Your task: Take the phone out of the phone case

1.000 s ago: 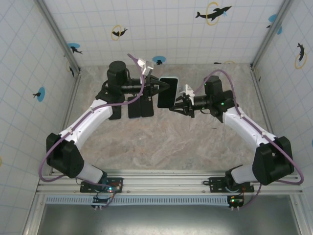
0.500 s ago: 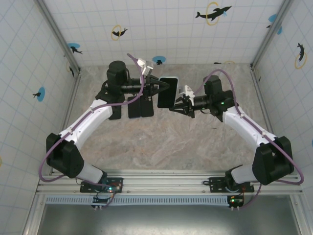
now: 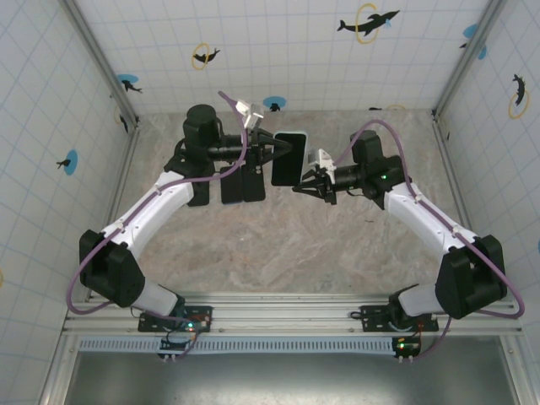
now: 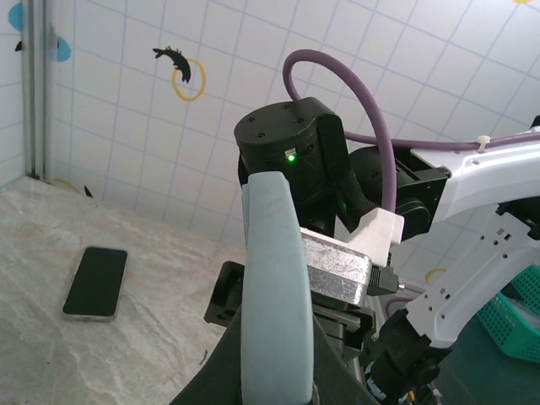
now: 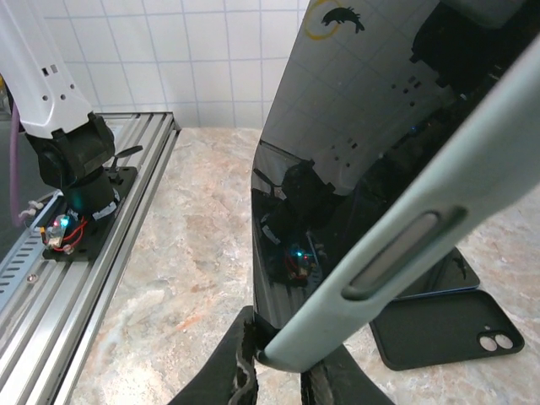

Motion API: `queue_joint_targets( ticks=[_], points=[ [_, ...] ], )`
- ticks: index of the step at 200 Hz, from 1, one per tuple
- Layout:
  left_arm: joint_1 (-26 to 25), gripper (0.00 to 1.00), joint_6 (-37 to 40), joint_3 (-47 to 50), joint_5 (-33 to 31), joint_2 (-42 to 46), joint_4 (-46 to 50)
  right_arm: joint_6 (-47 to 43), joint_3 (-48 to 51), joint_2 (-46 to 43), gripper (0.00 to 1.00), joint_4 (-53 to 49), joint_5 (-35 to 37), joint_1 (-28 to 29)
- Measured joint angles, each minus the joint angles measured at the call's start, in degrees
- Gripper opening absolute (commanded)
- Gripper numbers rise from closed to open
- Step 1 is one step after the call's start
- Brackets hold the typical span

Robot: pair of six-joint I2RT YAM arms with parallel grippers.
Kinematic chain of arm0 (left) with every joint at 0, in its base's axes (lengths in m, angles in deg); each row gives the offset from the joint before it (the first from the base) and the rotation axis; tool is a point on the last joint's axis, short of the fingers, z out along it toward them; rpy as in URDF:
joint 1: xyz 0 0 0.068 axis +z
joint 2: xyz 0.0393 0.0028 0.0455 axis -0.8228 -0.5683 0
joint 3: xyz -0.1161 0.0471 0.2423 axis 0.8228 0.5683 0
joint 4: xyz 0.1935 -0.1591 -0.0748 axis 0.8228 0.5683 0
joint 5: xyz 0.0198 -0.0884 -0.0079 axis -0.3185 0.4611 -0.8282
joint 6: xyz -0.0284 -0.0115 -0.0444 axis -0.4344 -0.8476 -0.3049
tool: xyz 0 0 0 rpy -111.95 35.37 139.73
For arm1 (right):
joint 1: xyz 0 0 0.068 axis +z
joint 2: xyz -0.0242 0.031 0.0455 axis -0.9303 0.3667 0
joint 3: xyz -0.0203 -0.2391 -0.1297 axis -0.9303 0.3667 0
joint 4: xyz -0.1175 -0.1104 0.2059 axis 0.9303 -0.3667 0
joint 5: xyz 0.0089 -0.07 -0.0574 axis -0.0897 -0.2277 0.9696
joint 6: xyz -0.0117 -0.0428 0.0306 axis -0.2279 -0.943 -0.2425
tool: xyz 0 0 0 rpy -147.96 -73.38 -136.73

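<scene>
1. Pale green phone case (image 4: 274, 295), with the phone (image 5: 337, 169) inside, is held aloft.
2. Your left gripper (image 3: 277, 153) is clamped on its edge.
3. Your right gripper (image 5: 283, 364) pinches its lower corner.

Robot test cell in lab setting. Left arm (image 3: 160, 202) and right arm (image 3: 422, 215), white-and-black, bolted to aluminium rail (image 3: 287, 316) at near edge of marble-patterned table (image 3: 278, 253). White gridded walls (image 3: 278, 59) on three sides (dolphin stickers (image 3: 369, 23) in yellow rings dotted across them), metal corner posts (image 3: 99, 59). Purple cable (image 4: 371, 103) looped over joints, green status light (image 4: 291, 156) lit.
</scene>
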Motion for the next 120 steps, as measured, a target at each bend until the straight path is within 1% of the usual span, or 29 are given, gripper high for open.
queue_joint_targets(
  ticks=[81,100,120],
  points=[
    [0.4,0.0,-4.2,0.8,1.3,0.0,-4.1,4.1,-0.3,0.0,0.14,1.5,0.1,0.4],
    [0.4,0.0,-5.2,1.0,1.3,0.0,-5.3,4.7,-0.3,-0.1,0.13,2.1,1.0,0.6],
    [0.4,0.0,-6.6,1.1,1.3,0.0,-6.8,4.0,-0.3,-0.9,0.12,2.2,3.7,1.2]
  ],
)
